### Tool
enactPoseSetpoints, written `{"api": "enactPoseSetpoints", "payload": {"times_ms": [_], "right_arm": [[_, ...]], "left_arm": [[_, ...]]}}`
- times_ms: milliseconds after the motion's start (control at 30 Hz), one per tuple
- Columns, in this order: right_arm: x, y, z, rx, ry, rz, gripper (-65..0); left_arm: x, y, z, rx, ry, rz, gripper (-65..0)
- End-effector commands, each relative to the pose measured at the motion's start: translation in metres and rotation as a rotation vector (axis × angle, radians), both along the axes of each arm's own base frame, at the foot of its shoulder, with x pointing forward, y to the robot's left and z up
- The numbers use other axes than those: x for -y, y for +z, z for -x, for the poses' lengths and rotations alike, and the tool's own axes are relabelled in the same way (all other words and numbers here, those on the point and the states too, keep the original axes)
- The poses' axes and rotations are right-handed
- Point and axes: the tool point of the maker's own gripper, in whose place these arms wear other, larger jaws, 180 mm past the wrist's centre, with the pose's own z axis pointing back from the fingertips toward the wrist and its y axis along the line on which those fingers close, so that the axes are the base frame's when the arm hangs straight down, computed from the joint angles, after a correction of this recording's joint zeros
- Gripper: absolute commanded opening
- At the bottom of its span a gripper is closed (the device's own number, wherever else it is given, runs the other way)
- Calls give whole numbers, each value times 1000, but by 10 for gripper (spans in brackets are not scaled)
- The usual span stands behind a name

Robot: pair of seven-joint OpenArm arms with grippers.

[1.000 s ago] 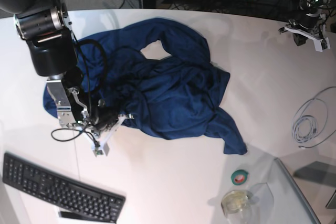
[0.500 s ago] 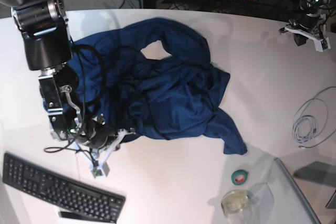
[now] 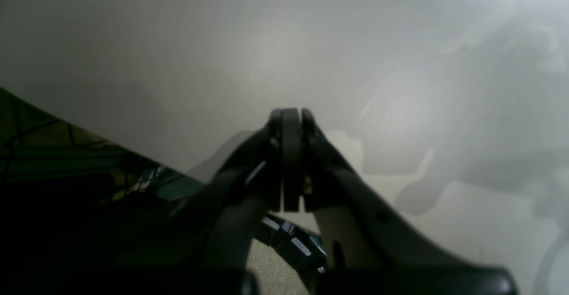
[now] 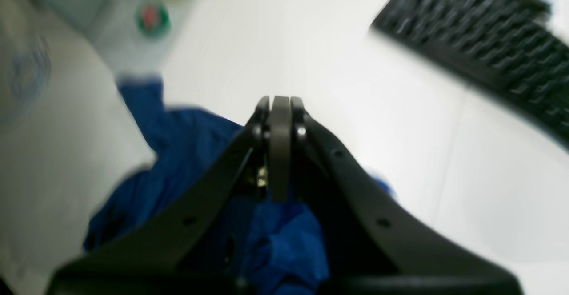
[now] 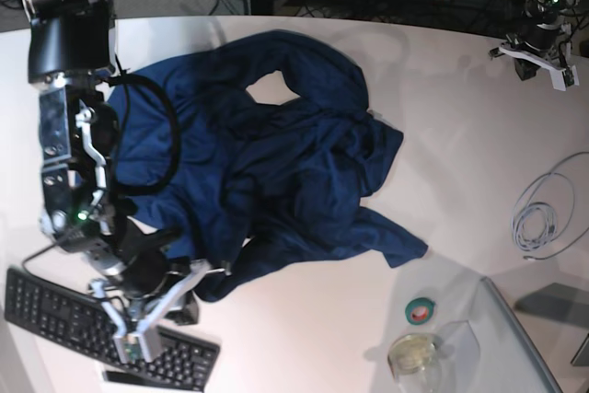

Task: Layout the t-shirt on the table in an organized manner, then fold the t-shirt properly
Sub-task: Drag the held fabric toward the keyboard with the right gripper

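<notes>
- Right arm (image 5: pixel 69 117): black cylindrical housing with a silver band, bare metal brackets, looping black cables, one green indicator light.
- Right pincer (image 4: pixel 279 108): matte black curved fingers with small round screws.
- Left pincer (image 3: pixel 291 119): black fingers; white bracket in the base view.

The t-shirt (image 5: pixel 276 172) is soft, matt navy cloth, creased all over. The table (image 5: pixel 460 117) looks smooth and white with a faint sheen. At 7 o'clock the keyboard (image 5: pixel 55 315) is matt black plastic. The right gripper (image 4: pixel 280 104) looks like dull black plastic.
</notes>
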Motion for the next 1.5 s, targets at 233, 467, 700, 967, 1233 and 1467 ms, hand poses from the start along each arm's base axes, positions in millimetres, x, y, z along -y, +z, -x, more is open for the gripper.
{"api": "enactPoseSetpoints", "payload": {"times_ms": [233, 467, 700, 967, 1233, 1467], "right_arm": [[22, -57, 9, -139, -59, 4, -648], [22, -98, -14, -191, -77, 8, -432], [-1, -151, -47, -285, 35, 194, -183], [21, -204, -42, -331, 23, 307, -324], [13, -170, -38, -219, 30, 215, -650], [50, -115, -34, -133, -153, 40, -650]], "left_arm": [[-9, 13, -9, 41, -2, -28, -650], [-6, 12, -10, 40, -8, -25, -650], [-8, 12, -7, 35, -6, -29, -650], [-17, 11, 7, 17, 22, -38, -650], [-19, 12, 8, 20, 29, -41, -650], [-17, 14, 0, 34, 23, -39, -650]]}}
